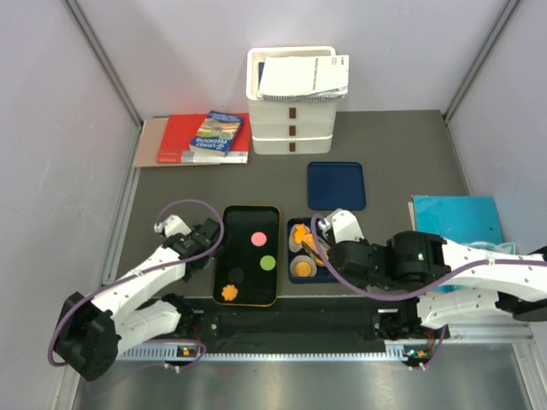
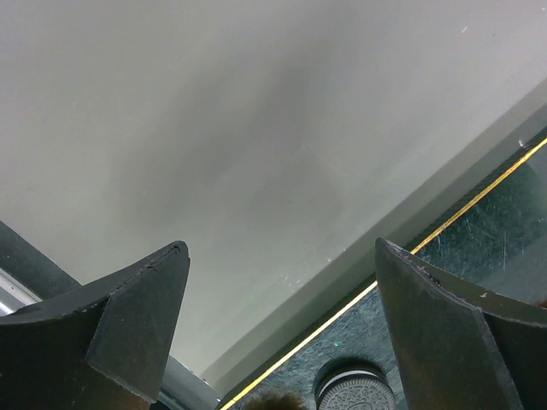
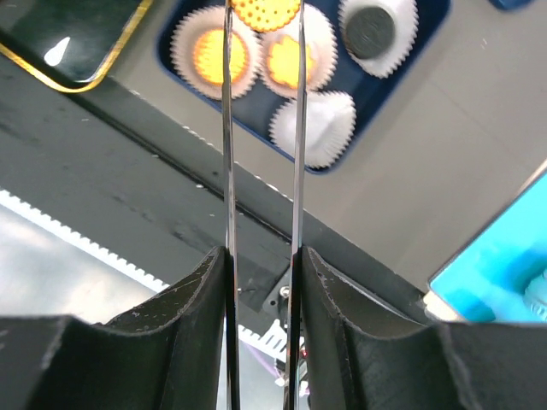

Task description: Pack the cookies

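Over the table, seen from above, a black oblong tray with a gold rim [image 1: 275, 224] serves as the supply. A pink round cookie [image 1: 258, 239], a green round cookie [image 1: 267, 263], a black round cookie [image 1: 235, 275] and an orange flower-edged cookie [image 1: 228, 292] lie apart on it, not yet packed. Just beside it on the right is a small blue tray [image 1: 291, 224] of white pleated paper cups, the destination, so the right gripper [image 1: 309, 248] hangs over it. The left gripper [image 1: 205, 232] sits at the supply tray's left edge.

From the left wrist, its fingers [image 2: 128, 316] stand wide apart with nothing between them. They point down toward the grey table [image 2: 214, 128].

From the right wrist, thin blades pinch an orange round dotted biscuit [image 3: 265, 10] by its rim. Two cups hold orange cookies, one a black. The empty cup [image 3: 314, 128] is probably its target.
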`<state>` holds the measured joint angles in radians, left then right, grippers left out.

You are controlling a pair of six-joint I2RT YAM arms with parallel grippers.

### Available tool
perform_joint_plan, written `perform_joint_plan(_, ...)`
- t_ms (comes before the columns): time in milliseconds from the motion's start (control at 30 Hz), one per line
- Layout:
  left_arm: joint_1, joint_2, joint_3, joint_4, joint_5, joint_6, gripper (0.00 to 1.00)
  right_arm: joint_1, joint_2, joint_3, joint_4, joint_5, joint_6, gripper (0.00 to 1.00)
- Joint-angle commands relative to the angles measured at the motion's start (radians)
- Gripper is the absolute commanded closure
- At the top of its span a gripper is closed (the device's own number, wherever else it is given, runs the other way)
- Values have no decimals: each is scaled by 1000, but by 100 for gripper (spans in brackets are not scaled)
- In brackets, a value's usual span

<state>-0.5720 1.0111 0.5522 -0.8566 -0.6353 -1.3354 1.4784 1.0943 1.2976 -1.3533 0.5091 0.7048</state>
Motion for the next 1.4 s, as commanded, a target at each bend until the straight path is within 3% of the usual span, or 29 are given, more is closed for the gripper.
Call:
perform_joint_plan(0, 0, 7, 31, 36, -4, 13, 7, -47, -60, -49, -225, 14, 51, 70)
perform_joint_plan(567, 0, 46, 25, 80, 19, 22, 7, -93, -142, -112, -264, -90, 125, 71)
perform_joint_plan(1000, 0, 72, 9, 131, 49, 42, 8, -95, -188, -182, -264, -104, 370, 80)
perform_joint_plan(1367, 0, 93, 8, 168, 60, 74, 8, -102, -238, -193, -265, -124, 390, 79)
